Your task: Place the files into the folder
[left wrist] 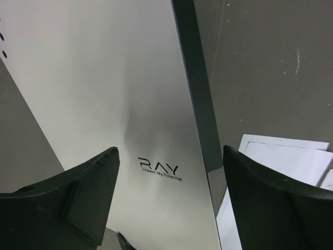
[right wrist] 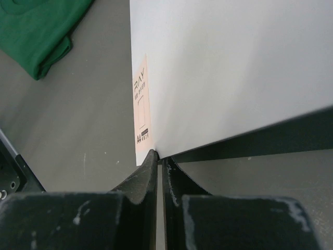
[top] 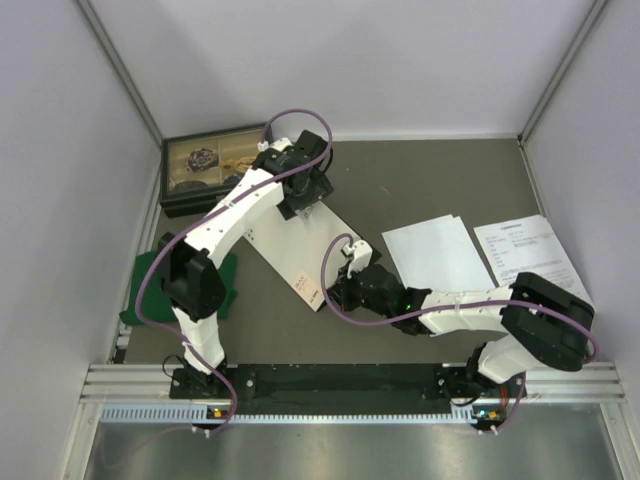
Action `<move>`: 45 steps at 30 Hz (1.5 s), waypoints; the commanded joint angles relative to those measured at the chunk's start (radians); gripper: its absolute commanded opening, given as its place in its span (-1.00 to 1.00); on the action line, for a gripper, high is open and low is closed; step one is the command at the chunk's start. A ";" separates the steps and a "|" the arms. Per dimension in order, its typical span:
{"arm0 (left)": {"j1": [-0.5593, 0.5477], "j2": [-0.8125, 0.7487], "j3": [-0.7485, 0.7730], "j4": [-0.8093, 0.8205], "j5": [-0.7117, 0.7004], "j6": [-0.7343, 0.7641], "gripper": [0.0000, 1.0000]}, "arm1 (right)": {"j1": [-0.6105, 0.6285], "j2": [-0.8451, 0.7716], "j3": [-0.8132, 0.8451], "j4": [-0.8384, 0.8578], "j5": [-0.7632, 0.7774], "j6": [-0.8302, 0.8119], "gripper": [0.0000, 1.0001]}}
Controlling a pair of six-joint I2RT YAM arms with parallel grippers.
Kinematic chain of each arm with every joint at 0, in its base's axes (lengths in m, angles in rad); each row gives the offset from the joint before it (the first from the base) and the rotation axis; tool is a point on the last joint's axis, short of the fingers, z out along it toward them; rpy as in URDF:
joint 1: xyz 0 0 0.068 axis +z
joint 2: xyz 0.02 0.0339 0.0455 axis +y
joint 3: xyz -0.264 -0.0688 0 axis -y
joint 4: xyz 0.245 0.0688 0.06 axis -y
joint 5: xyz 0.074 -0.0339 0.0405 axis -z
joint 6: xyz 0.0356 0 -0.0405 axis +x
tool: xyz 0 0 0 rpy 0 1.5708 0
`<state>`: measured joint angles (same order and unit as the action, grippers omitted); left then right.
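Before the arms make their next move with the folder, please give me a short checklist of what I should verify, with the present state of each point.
1. The left gripper is open: ok, jaws wide above the folder.
2. The right gripper is shut: ok, at the folder's corner beside the orange label.
3. The right gripper pinches the cover: cannot tell.
4. The folder is open: not ok, the white cover faces up.
5. The files lie free: ok, flat on the table, right of the folder.
6. The green cloth is apart from the folder: ok.
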<state>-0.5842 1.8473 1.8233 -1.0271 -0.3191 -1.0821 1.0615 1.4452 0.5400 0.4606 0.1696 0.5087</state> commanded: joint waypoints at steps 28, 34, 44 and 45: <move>-0.020 -0.729 -0.582 0.209 0.216 0.533 -1.00 | -0.053 -0.295 0.238 -0.579 -0.067 0.006 0.79; -0.020 -0.787 -0.619 0.234 0.137 0.490 -1.00 | -0.119 -0.066 0.313 -0.539 -0.165 0.080 0.75; 0.000 -0.777 -0.705 0.130 -0.170 0.452 -1.00 | -0.170 0.188 0.373 -0.406 -0.376 0.119 0.56; 0.006 -0.769 -0.708 0.125 -0.182 0.446 -1.00 | -0.170 0.205 0.380 -0.381 -0.393 0.128 0.53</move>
<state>-0.5968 1.0691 1.1488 -0.8642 -0.3588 -0.6010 0.8936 1.5883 0.8402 -0.0441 -0.1131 0.6071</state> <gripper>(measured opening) 0.027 0.788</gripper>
